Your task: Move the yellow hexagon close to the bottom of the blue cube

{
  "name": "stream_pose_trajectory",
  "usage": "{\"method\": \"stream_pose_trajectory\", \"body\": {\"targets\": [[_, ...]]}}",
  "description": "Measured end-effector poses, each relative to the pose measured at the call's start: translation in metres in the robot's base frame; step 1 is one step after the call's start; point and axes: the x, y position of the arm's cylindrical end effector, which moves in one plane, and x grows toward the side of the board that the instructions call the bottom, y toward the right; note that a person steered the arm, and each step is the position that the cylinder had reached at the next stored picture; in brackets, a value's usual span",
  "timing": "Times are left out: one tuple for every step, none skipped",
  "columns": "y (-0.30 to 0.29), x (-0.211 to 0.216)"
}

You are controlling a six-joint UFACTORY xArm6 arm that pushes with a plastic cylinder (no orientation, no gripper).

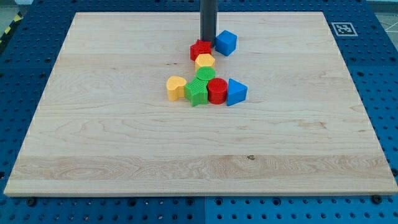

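The yellow hexagon (205, 61) lies near the board's top middle, touching the red star block (200, 49) just above it. The blue cube (226, 43) sits up and to the right of the hexagon, a small gap apart. My tip (208, 41) comes down from the view's top and ends right behind the red star, just left of the blue cube and above the yellow hexagon.
Below the hexagon is a cluster: a green round block (206, 75), a green star-like block (196, 92), a red cylinder (217, 91), a blue triangular block (236, 92) and a yellow heart block (176, 88). The wooden board (93, 137) lies on a blue perforated table.
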Motion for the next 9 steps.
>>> {"method": "stream_pose_trajectory", "body": {"targets": [[0.019, 0.013], [0.019, 0.006], [-0.006, -0.016], [-0.035, -0.019], [-0.064, -0.019], [-0.085, -0.015], [-0.087, 0.015], [-0.087, 0.05], [-0.073, 0.071]]}}
